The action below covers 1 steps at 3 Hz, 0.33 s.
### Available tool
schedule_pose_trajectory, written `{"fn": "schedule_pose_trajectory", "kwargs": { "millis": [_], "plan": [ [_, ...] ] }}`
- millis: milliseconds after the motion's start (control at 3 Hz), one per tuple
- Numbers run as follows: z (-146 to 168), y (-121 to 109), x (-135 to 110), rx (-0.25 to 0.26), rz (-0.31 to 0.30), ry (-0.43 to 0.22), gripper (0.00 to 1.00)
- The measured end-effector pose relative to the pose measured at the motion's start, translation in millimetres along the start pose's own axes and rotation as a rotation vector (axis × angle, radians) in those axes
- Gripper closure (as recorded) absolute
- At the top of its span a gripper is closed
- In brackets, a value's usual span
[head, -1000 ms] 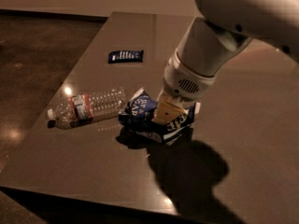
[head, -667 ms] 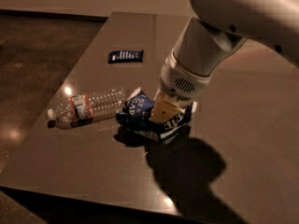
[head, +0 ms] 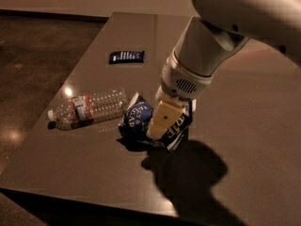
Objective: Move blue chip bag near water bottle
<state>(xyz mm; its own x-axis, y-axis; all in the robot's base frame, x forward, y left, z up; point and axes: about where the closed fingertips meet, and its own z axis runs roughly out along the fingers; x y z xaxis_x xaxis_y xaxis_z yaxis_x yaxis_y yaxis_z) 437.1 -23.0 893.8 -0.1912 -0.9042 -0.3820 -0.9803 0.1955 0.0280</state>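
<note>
The gripper (head: 164, 126) releases the crumpled chip bag (head: 135, 119) on the table (head: 94, 173). The bag lies crosswise, its left end just beside the base of the bottle (head: 91, 108), whose cap points left.

There was one water bottle (head: 89, 108), one blue chip bag (head: 135, 119) and one small dark packet (head: 126, 56) on one table (head: 84, 173). There was one gripper (head: 162, 125) too, down on the bag.

Dim, perhaps overhead light; gripper (head: 165, 122) at bag (head: 136, 117) casts shadow (head: 188, 173).
</note>
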Motion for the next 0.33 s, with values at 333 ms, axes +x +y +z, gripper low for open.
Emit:
{"fn": "schedule_pose_trajectory", "kwargs": {
  "millis": [333],
  "plan": [
    [-0.7,0.6,-0.8,0.002,-0.002,0.0,0.0]
  ]
}}
